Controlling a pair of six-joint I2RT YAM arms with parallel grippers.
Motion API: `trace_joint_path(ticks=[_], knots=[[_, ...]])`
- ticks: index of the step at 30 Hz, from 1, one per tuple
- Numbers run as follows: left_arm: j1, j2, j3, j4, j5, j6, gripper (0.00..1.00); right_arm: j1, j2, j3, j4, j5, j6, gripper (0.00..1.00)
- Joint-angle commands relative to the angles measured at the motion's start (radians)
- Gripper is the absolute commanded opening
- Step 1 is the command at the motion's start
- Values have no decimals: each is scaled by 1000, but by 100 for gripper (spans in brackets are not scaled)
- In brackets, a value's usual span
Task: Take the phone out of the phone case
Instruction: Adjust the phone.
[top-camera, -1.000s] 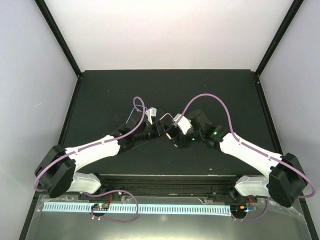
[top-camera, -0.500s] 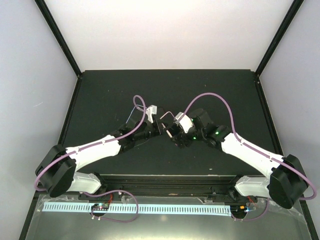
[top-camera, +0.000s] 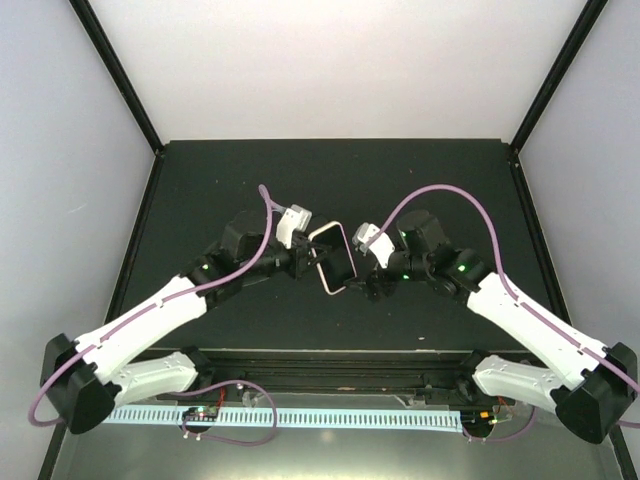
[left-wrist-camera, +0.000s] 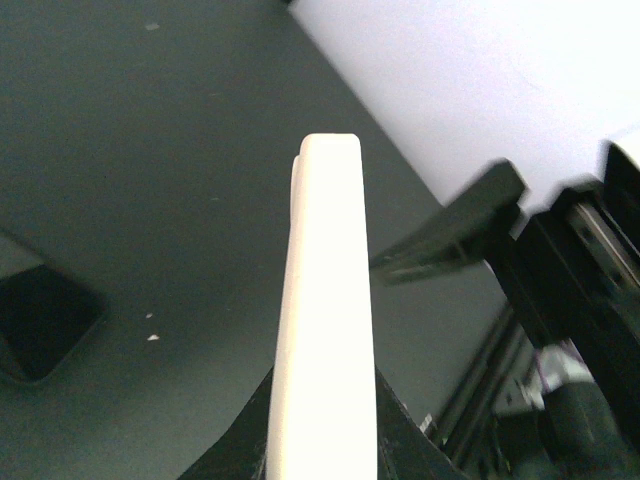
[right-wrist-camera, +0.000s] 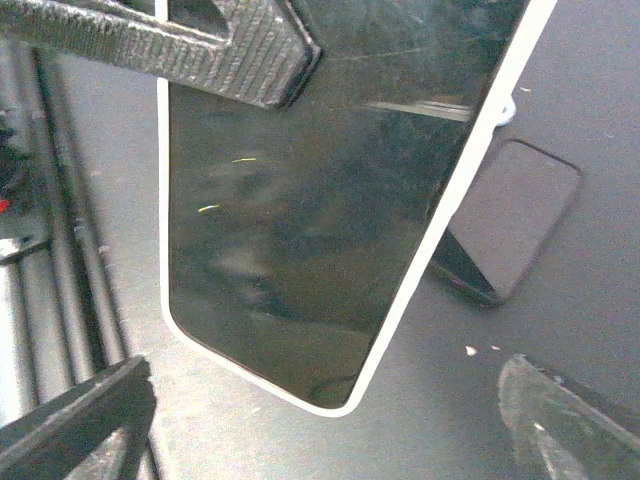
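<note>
Tabletop: dark and bare-looking in the top view. Both arms reach in to meet over its middle.

Phone: held up off the tabletop at centre, tilted, dark screen towards the right wrist camera, pale rim all round.

Left pincer: at the phone's 9 o'clock, pinching it. The left wrist view shows the slab edge-on, rising from between the fingers. In the right wrist view one ribbed left finger lies across the screen at 12 o'clock.

Right pincer: at the phone's 3 o'clock in the top view, spread wide. Its fingers sit at 7 and 5 o'clock of its own view, short of the phone's lower corner and, as far as I can see, touching nothing.

Step, as I judge it: one arm presents the phone while the other lines up to work on it, with separation not yet evident. The next move likely calls for the right pincer to close on a free corner or rim while the left keeps a firm hold, then a pull or peel apart without twisting the slab loose.

Hard to make out:
- Whether the rim is the case lip or the phone's own edge; the case can't be told apart here.
- The back face and camera cut-out are hidden.
- The edge in the left wrist view is washed out white.
- The dark rounded patch on the tabletop, at the phone's 3 o'clock, could be a shadow or an object.
</note>
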Motion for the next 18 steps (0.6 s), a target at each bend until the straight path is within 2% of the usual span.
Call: trace_joint_path(ticks=[1,6,11,14,18], knots=[[-1,-100,33,-37,310,234,2,-3,-35,55,-182,-253,-173,87],[-2,-152,-1,27,442,255,2,-2,-41,58,-205,-443,-213,74],[-3,-156,-1,38,489,253,2,-1,14,75,-199,-581,-198,53],[-4,-157,0,30,490,256,2,-2,28,88,-193,-614,-184,42],[-3,-165,0,29,491,258,2,-2,22,100,-165,-600,-148,20]])
